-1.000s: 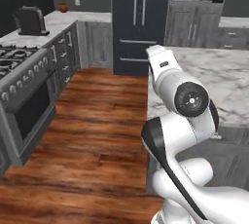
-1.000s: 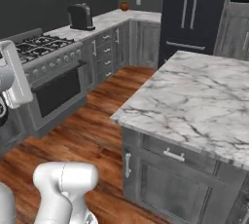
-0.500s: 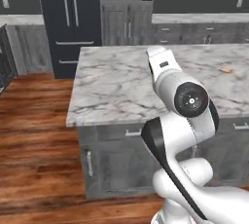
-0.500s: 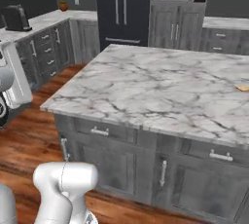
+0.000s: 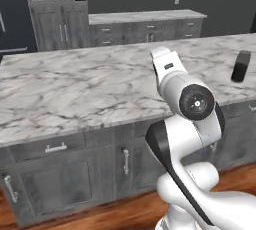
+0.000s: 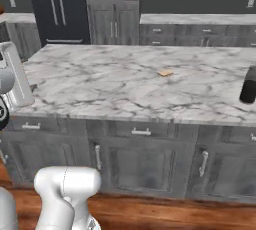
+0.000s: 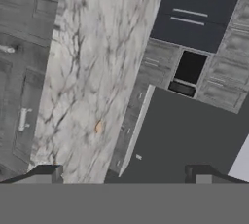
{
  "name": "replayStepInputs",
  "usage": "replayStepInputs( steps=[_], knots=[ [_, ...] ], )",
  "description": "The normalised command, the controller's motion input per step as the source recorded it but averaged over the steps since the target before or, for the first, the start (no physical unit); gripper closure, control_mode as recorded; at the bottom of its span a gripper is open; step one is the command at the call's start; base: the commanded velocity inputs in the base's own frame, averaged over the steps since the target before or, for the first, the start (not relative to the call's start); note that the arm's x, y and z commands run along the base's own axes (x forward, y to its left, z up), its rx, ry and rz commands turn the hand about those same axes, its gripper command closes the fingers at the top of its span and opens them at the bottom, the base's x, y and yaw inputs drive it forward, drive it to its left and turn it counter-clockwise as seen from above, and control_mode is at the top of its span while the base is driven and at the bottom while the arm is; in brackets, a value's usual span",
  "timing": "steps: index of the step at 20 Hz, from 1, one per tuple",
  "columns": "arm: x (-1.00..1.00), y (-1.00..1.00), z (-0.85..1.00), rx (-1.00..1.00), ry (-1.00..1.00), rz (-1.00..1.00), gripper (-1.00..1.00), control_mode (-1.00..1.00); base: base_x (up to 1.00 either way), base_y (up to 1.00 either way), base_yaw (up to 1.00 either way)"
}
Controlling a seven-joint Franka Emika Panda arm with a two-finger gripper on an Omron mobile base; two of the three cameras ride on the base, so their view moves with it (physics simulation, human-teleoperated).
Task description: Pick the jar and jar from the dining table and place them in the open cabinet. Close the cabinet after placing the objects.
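Marble dining table (image 6: 100,86) is lying before you, carrying a tall dark jar (image 6: 248,85) near its right edge; your gripper (image 7: 124,174) is hanging open and empty, fingertips (image 7: 48,173) spread wide.

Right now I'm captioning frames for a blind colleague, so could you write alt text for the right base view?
A large marble dining table on dark grey drawers spans the view, with a small flat tan cracker lying near its middle and a dark cylindrical jar standing at its right edge. Behind it stand dark grey cabinets and a tall black refrigerator.
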Motion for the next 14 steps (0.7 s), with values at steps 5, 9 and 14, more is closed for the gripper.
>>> replayStepInputs(
  steps=[5, 9, 14],
  knots=[
    [0.0, 0.0, 0.0, 0.0, 0.0, 0.0, -1.0, 1.0, -0.34, -0.98, -0.38],
    [0.0, 0.0, 0.0, 0.0, 0.0, 0.0, -1.0, 1.0, 0.04, -1.0, -0.32],
    [0.0, 0.0, 0.0, 0.0, 0.0, 0.0, -1.0, 1.0, 0.49, -0.97, -0.1]
  ],
)
